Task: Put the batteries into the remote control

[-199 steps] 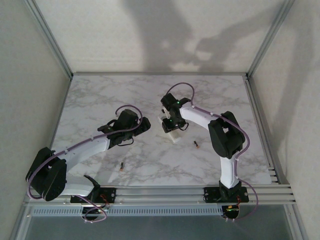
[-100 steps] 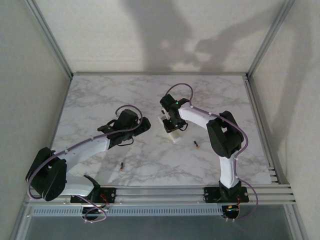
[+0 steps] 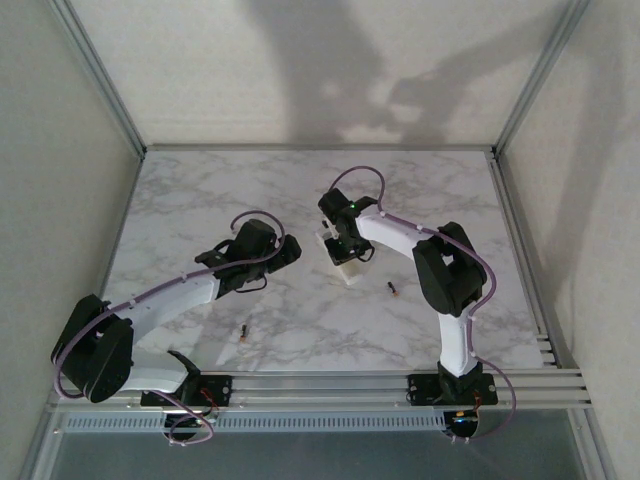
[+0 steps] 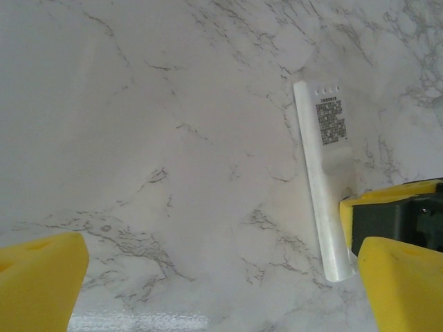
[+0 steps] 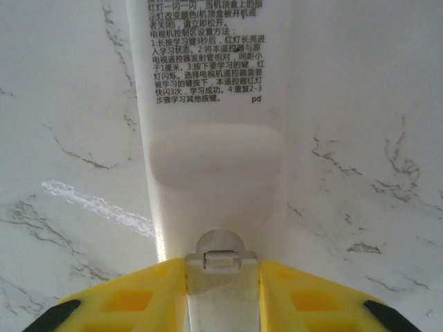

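Observation:
The white remote control [image 5: 214, 145] lies back up on the marble, printed text showing; it also appears in the top view [image 3: 349, 270] and the left wrist view [image 4: 325, 173]. My right gripper [image 5: 221, 297] sits over its near end, yellow fingers pressed against both sides of the narrow battery cover [image 5: 221, 277] with its latch. My left gripper [image 4: 221, 290] hangs open just left of the remote, with bare marble between its fingers [image 4: 38, 277]. Two batteries lie loose: one [image 3: 243, 331] near the left arm, one [image 3: 393, 289] right of the remote.
The marble table [image 3: 200, 200] is walled by white panels with aluminium posts on three sides. A rail with both arm bases [image 3: 320, 385] runs along the near edge. The right arm's elbow [image 3: 450, 275] stands beside the right battery.
The right gripper's fingers have closed in onto the battery cover. Both arms, the remote and the batteries have stayed almost where they were.

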